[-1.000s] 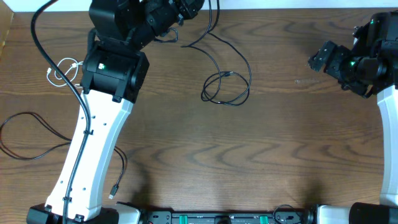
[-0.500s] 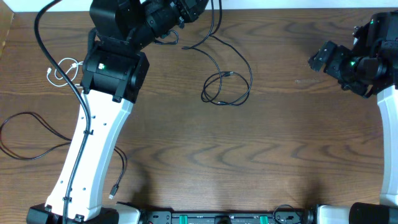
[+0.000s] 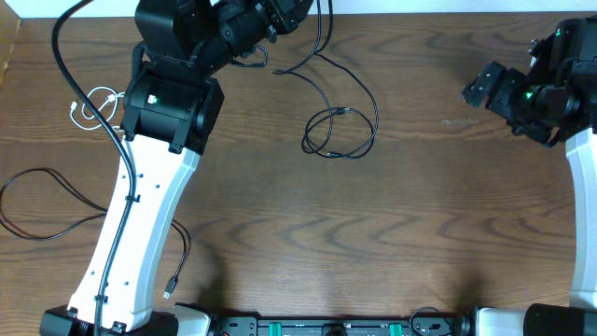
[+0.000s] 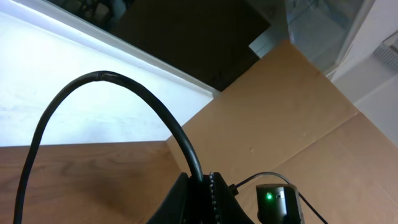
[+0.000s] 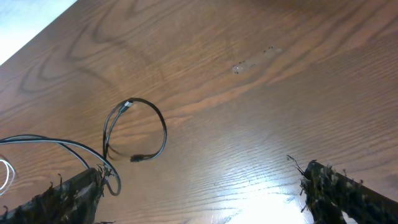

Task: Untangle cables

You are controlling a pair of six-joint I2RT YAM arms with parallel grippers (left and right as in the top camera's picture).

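My left gripper (image 3: 284,13) is at the table's far edge, shut on a black cable (image 4: 134,93) that arcs up out of the jaws (image 4: 202,193). From there the cable runs down the table to a loose loop (image 3: 340,132), which also shows in the right wrist view (image 5: 134,129). A short white cable (image 3: 91,106) lies coiled at the far left. A second black cable (image 3: 37,201) lies at the left, its plug end (image 3: 169,285) beyond the left arm. My right gripper (image 3: 485,89) is open and empty at the far right, and its jaws (image 5: 205,199) hover over bare wood.
The left arm's white link (image 3: 135,233) crosses the table's left side, with its thick black arm cable (image 3: 84,89) alongside. A cardboard wall (image 4: 298,106) stands at the table's side. The wooden table (image 3: 373,233) fills the view.
Almost nothing. The stretch of black cable just below my left gripper has shifted slightly. Both arms stay where they were.
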